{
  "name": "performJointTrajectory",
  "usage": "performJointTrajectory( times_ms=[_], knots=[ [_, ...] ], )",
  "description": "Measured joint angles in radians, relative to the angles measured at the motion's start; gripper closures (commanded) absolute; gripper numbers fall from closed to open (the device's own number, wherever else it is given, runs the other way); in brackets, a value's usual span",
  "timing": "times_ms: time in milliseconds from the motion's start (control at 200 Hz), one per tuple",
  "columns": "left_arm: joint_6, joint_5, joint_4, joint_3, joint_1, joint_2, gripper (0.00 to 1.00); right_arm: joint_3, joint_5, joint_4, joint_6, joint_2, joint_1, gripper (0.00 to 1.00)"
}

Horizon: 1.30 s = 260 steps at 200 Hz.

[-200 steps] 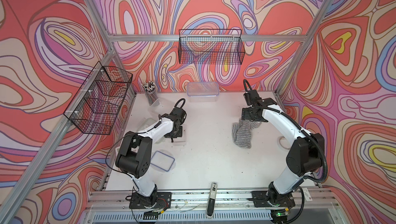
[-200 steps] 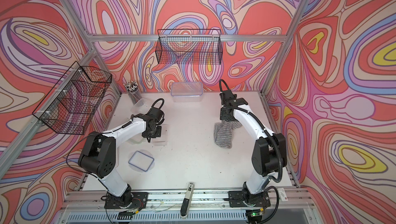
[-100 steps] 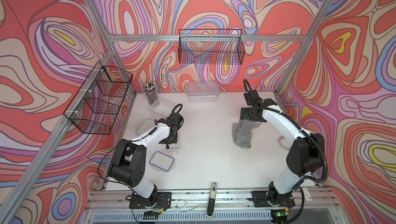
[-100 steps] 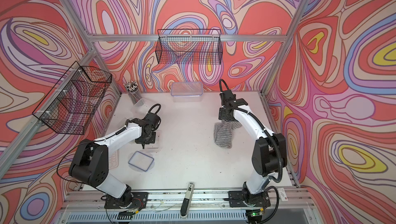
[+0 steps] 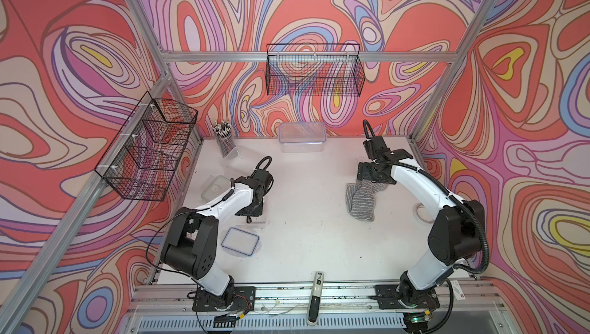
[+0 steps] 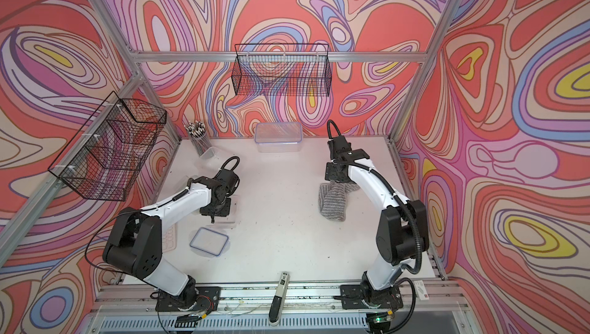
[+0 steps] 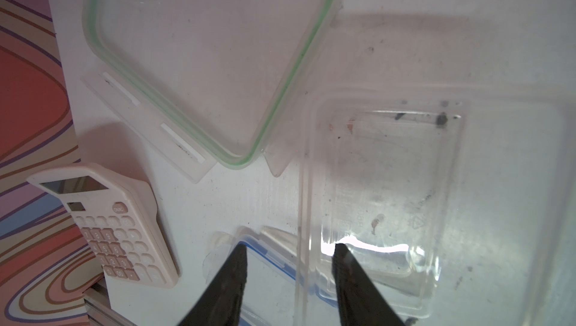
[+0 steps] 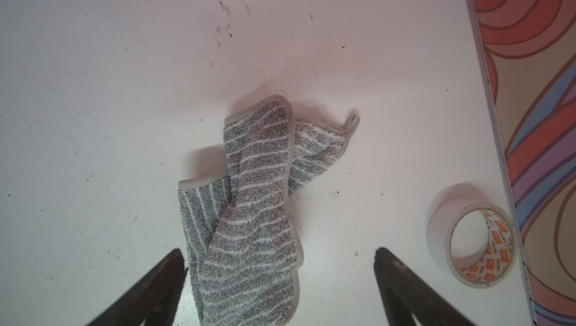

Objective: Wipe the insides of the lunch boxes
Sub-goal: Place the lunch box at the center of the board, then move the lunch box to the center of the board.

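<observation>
Three lunch boxes [image 5: 302, 137], two loose lids [image 5: 240, 241], one cloth [image 5: 360, 203] lie here. Left gripper [image 7: 290, 246] and right gripper [image 8: 279, 250] both stand open, empty

Count: 3 tubs [image 5: 302, 137] [image 7: 383, 190] [image 5: 234, 152]; 2 loose lids [image 5: 240, 241] [image 7: 202, 59]; 2 baskets [image 5: 314, 75] [image 5: 147, 153]; 1 cloth [image 5: 360, 201]; 1 tape [image 8: 472, 243]; 1 calculator [image 7: 106, 224]; 1 pen cup [image 5: 225, 144].

Open tub [image 7: 389, 168] partly off-frame
</observation>
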Motion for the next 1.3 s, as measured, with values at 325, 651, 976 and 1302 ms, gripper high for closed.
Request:
performJointTrajectory(
  times_ms=[325,651,976,1302],
  knots=[
    [0.001,0.032,-0.002,0.063,0.000,-0.086,0.18,0.000,-0.039,0.008,0.003,-0.018,0.000,0.01],
    [0.036,0.131,0.018,0.293,0.000,-0.098,0.13,0.012,-0.183,0.090,0.000,-0.021,0.000,0.02],
    [0.063,0.322,0.132,0.854,0.038,0.297,0.07,0.189,-0.489,0.364,0.029,0.203,-0.043,0.02],
    [-0.080,0.515,0.378,0.963,0.159,0.610,0.03,0.243,-0.780,0.837,0.240,0.498,-0.162,0.01]
  ],
)
